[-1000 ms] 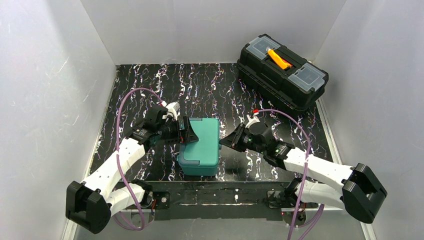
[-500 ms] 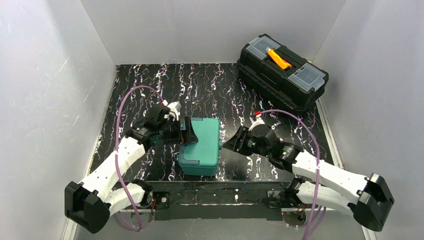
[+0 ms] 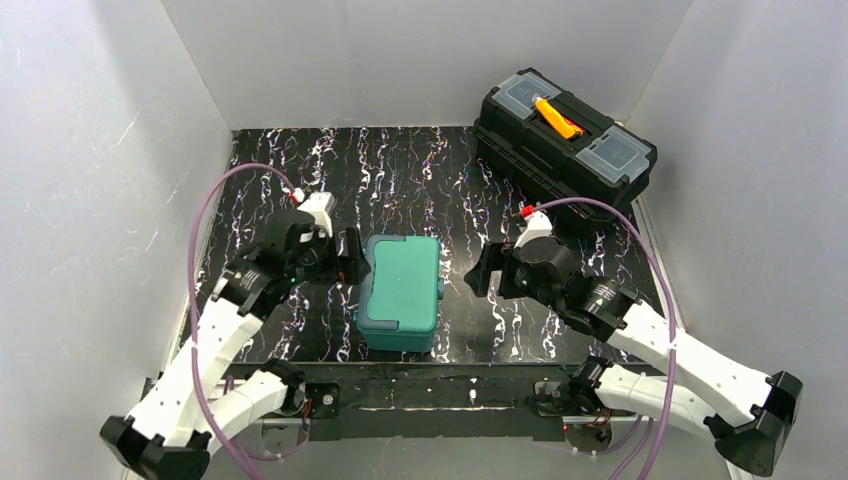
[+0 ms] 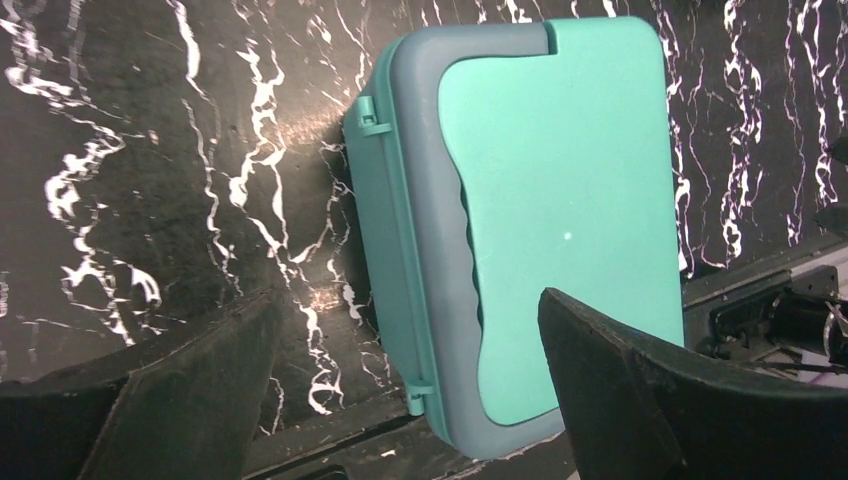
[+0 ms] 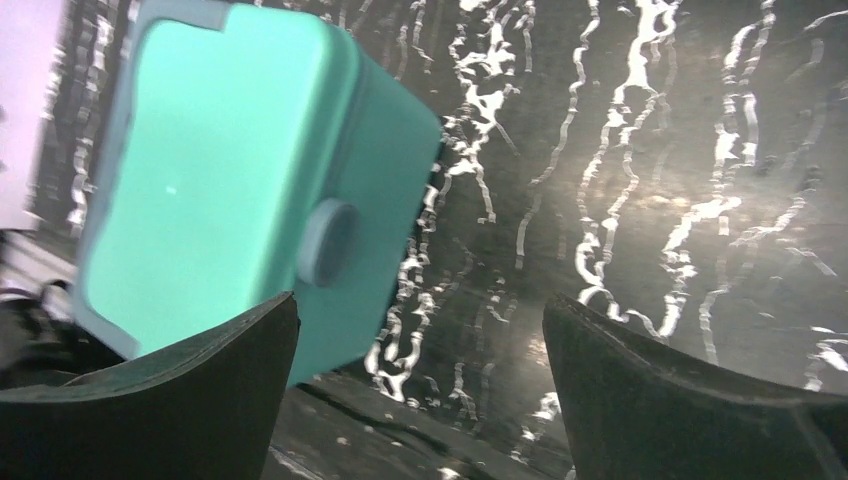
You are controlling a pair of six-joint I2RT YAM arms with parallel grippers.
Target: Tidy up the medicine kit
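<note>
I see the closed teal-green plastic medicine kit (image 3: 402,290) lying lengthwise between my wide, empty hands, the left hand (image 3: 352,258) just beside it and the right hand (image 3: 480,277) farther off.

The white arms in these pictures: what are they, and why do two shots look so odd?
They are two robot arms bolted at the near edge of a black table. The wide picture comes from a fixed camera above and behind them. The other two come from cameras on each wrist, so the dark shapes at the bottom are that arm's own fingers. Between the arms lies a teal medicine kit, lid closed; a black toolbox sits at the far right. The left pincer and right pincer are open, holding nothing.
</note>
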